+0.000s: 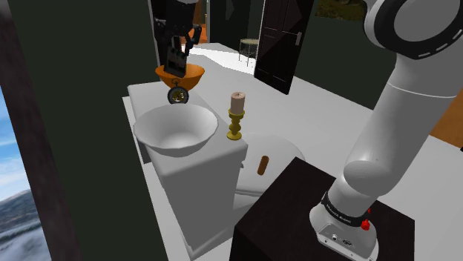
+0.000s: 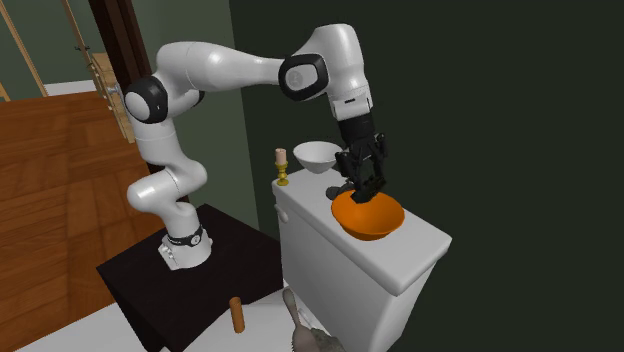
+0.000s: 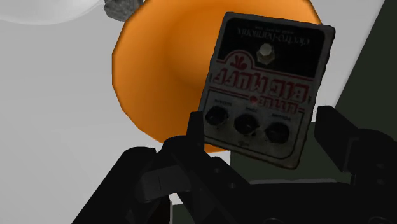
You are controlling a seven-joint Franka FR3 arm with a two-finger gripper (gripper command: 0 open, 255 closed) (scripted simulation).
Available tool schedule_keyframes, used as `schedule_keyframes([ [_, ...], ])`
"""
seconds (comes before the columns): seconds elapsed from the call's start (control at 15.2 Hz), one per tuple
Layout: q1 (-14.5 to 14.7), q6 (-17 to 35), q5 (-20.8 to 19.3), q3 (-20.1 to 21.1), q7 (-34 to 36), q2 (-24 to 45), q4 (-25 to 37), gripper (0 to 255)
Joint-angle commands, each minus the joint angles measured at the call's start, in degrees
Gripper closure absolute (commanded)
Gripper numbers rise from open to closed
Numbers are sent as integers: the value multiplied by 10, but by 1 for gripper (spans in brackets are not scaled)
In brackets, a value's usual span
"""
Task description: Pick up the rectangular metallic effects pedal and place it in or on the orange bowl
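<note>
My black gripper [image 1: 178, 50] is shut on the effects pedal [image 1: 176, 62], a dark rectangular box with a silver face, red lettering and three black knobs [image 3: 264, 89]. The fingers [image 3: 196, 130] clasp its lower sides. The pedal hangs tilted just over the orange bowl [image 1: 193, 74], above the side of the bowl nearer the arm [image 2: 362, 186]. The orange bowl [image 2: 372, 220] stands on a white tank-like top [image 2: 400, 262] against a dark green wall. In the wrist view the bowl [image 3: 159, 76] lies behind and beside the pedal.
A large white bowl [image 1: 176, 130] and a gold candlestick with a pale candle [image 1: 236, 115] stand on the same white top, nearer the arm. A small dark round object [image 1: 178, 95] lies between the two bowls. A brown cylinder [image 1: 262, 164] stands lower down, beside the black stand [image 1: 297, 215].
</note>
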Motion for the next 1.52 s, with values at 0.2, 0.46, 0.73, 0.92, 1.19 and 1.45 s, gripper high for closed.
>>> schedule_keyframes([
  [0.2,-2,29,2,-1,1,-6,-34,255],
  [0.46,-2,29,2,-1,1,-6,-34,255],
  [0.73,-2,29,2,-1,1,-6,-34,0],
  [0.92,-2,29,2,-1,1,-6,-34,0],
  [1.19,-1,-22,9,0,-4,-20,4,0],
  [1.45,-1,-36,10,1,-5,-23,16,0],
])
